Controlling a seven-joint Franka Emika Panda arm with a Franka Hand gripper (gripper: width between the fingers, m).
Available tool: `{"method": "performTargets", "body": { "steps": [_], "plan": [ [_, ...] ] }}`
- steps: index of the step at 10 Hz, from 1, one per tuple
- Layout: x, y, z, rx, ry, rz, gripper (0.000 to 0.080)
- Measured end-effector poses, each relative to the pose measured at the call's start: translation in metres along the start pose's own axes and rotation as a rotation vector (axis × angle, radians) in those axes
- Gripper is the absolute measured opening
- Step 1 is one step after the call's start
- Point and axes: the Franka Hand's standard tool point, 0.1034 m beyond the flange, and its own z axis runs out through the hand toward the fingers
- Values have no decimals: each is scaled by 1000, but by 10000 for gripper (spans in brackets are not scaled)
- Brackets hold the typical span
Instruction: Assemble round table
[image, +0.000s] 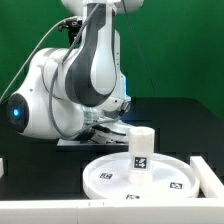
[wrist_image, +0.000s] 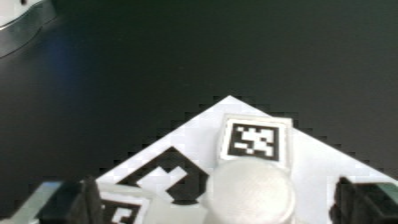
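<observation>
Right now my hand (wrist_image: 217, 198) hangs spread over the cross-shaped foot (wrist_image: 249, 182) on the counter (wrist_image: 143, 70), with its fingers (wrist_image: 68, 203) apart on either side and nothing gripped. Out front, the post (image: 142, 148) stands upright on the round disc (image: 92, 168). I reckon the foot is light, stiff, slick plastic, so I'd pinch squarely across one arm near the hub, or it may skate away.
</observation>
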Motion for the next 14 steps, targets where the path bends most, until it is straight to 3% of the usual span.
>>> {"method": "performTargets", "body": {
  "steps": [1, 2, 3, 4, 10, 12, 14],
  "plan": [
    [0, 0, 0, 0, 0, 0, 601],
    [0, 0, 0, 0, 0, 0, 423],
    [0, 0, 0, 0, 1, 0, 423],
    [0, 0, 0, 0, 0, -1, 241],
    [-4, -1, -3, -4, 5, -8, 217],
    [-30, -5, -37, -1, 20, -51, 219],
    [-54, -9, -78, 21, 169, -127, 219]
  ]
}}
